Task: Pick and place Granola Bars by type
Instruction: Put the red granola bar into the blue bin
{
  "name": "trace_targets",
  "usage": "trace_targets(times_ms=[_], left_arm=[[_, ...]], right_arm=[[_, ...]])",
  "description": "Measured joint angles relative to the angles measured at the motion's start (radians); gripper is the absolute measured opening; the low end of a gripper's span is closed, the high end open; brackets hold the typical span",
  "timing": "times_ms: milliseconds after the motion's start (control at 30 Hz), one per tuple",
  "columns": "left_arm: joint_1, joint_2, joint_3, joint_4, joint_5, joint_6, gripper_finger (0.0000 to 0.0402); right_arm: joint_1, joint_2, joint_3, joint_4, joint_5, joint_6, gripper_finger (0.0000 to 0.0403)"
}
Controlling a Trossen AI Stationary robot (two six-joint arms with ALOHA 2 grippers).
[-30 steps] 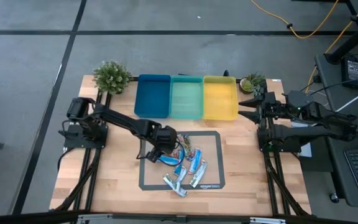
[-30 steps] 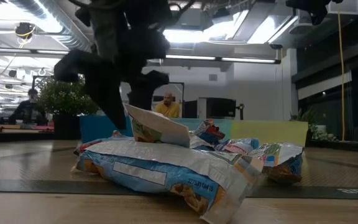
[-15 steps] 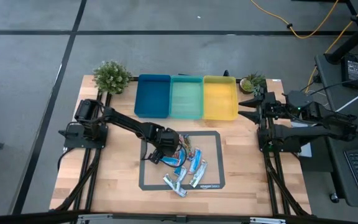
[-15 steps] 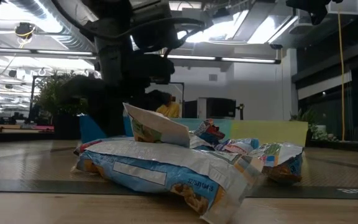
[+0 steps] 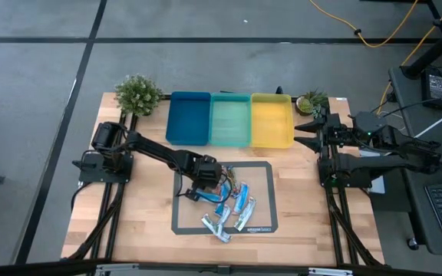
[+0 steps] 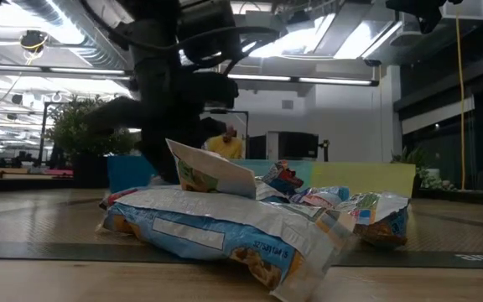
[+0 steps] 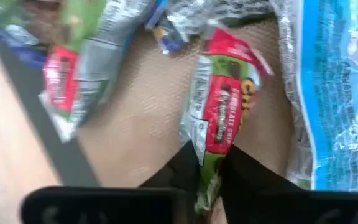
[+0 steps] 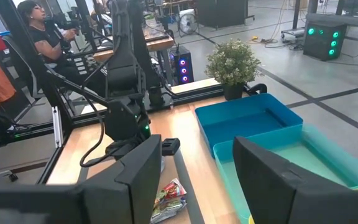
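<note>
Several foil-wrapped granola bars (image 5: pixel 232 203) lie in a loose heap on a dark-bordered mat (image 5: pixel 181 227) in the middle of the table. Some are blue-and-white (image 6: pixel 216 226), some silver, some red and green. My left gripper (image 5: pixel 208 184) is down at the heap's left side, shut on a red-and-green bar (image 7: pixel 219 115). My right gripper (image 8: pixel 197 180) waits open at the table's right edge, by the right arm's base (image 5: pixel 336 146), with nothing between its fingers. My left gripper pinches the red-and-green bar by one short end (image 7: pixel 205 177) between its two fingers (image 7: pixel 244 171). The bar runs straight out from the fingers, lengthwise. The fingers come down at a slant from the table's left. Whether the bar is clear of the mat I cannot tell.
Three bins stand side by side at the table's far edge: blue (image 5: pixel 188 117), teal (image 5: pixel 229 119) and yellow (image 5: pixel 271 119). A potted plant (image 5: pixel 137 94) stands to their left and a smaller one (image 5: pixel 311 101) to their right. People sit in the room beyond the table.
My left gripper has moved a little toward the table's right edge and down into the heap's left side. Its fingers, spread a second ago, have shut on the red-and-green bar. The rest of the heap has stayed put.
</note>
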Motion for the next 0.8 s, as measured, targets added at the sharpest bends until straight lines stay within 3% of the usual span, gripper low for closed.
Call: trace_targets(times_ms=[133,267,633,800], left_arm=[[0.000,-0.032,0.050,-0.062,-0.056,0.001,0.0010],[0.000,-0.081,0.117,-0.145,-0.136,0.002,0.0013],[0.003,-0.206,0.226,-0.111,-0.156,-0.085,0.0010],[0.014,-0.244,0.305,-0.117,-0.253,-0.172,0.0011]], right_arm=[[0.000,0.000,0.000,-0.001,0.000,-0.001,0.0200],[0.000,0.000,0.000,-0.004,0.000,-0.001,0.0200],[0.000,0.001,0.000,-0.008,0.000,-0.003,0.0200],[0.000,0.001,0.000,-0.009,0.000,-0.007,0.0200]])
